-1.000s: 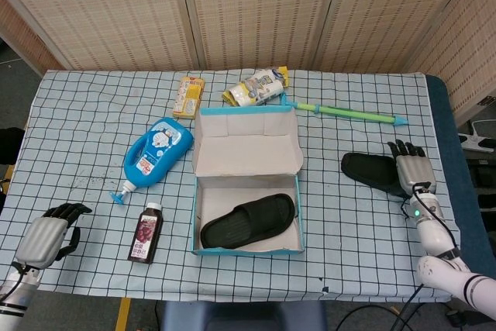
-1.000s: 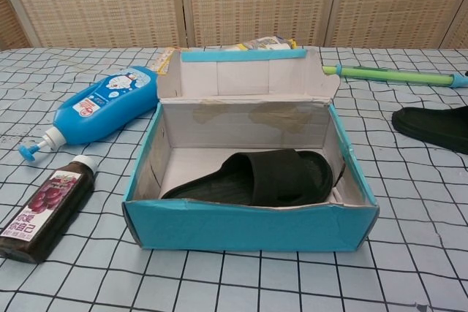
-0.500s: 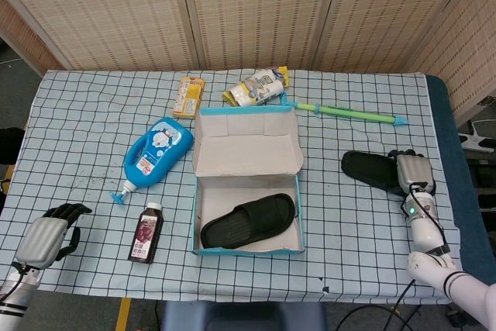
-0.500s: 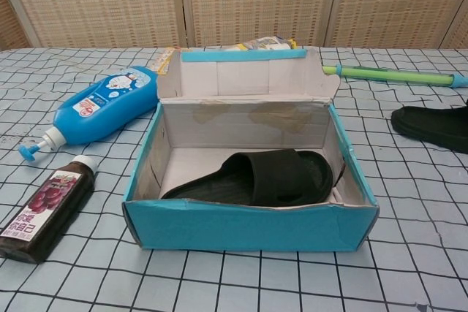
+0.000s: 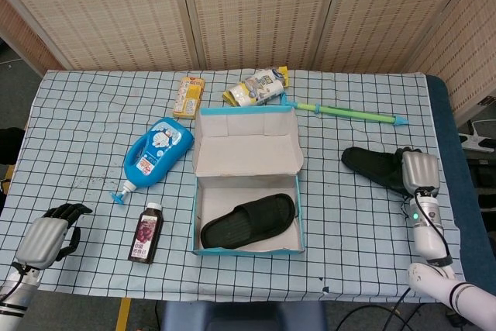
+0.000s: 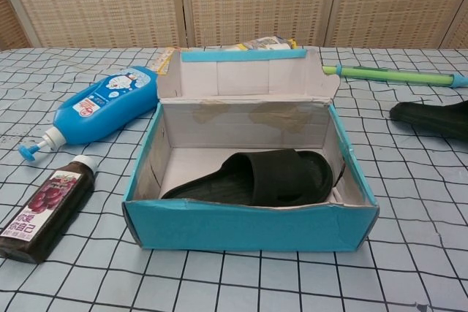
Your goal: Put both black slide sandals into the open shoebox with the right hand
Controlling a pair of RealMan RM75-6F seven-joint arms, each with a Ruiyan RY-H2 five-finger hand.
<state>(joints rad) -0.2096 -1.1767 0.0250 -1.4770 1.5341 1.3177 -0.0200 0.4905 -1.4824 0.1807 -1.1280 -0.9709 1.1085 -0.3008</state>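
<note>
head view: right hand grips loose sandal.

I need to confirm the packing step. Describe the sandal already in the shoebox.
The black slide sandal lies flat on the floor of the open shoebox, sole down, running diagonally from the near left corner towards the right wall. It looks like matte moulded rubber or foam, with one wide strap arching over the front. Its toe end seems to meet the right wall. No hand touches it.
</note>
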